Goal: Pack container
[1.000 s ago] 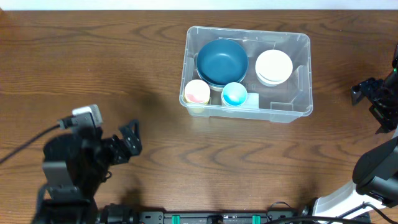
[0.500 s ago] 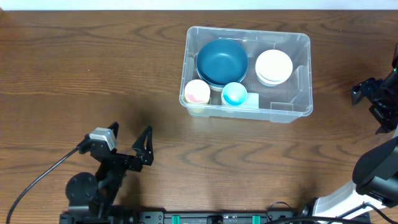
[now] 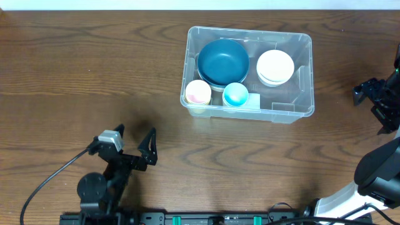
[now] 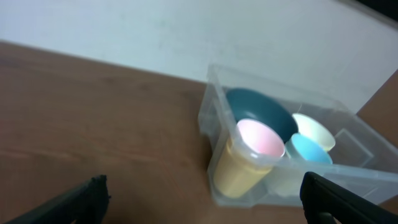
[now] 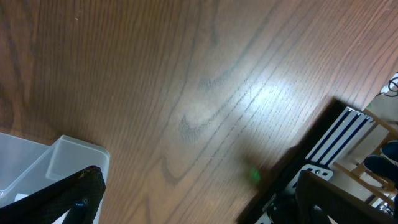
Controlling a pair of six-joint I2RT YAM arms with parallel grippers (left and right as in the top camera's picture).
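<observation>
The container (image 3: 304, 74), a large clear bin, stands at the back right of the wooden table. It holds a dark blue bowl (image 3: 223, 60), a white bowl (image 3: 275, 67), a yellow cup with a pink inside (image 3: 198, 92) and a light blue cup (image 3: 235, 94). My left gripper (image 3: 135, 139) hovers open and empty near the front edge, left of the bin and well apart from it. In the left wrist view it (image 4: 205, 205) faces the container (image 4: 214, 81) and the yellow cup (image 4: 245, 162). The right gripper (image 3: 370, 107) is open and empty to the right of the bin.
In the right wrist view the open gripper (image 5: 199, 199) hangs over bare wood beside a corner of the container (image 5: 59, 152). A black striped rail (image 5: 339, 140) runs past the table's edge. The left arm's cable (image 3: 53, 178) trails toward the front left.
My left arm has swung back toward the front edge and its gripper now sits a little further right, still open. The right arm and the bin's contents have not moved.
</observation>
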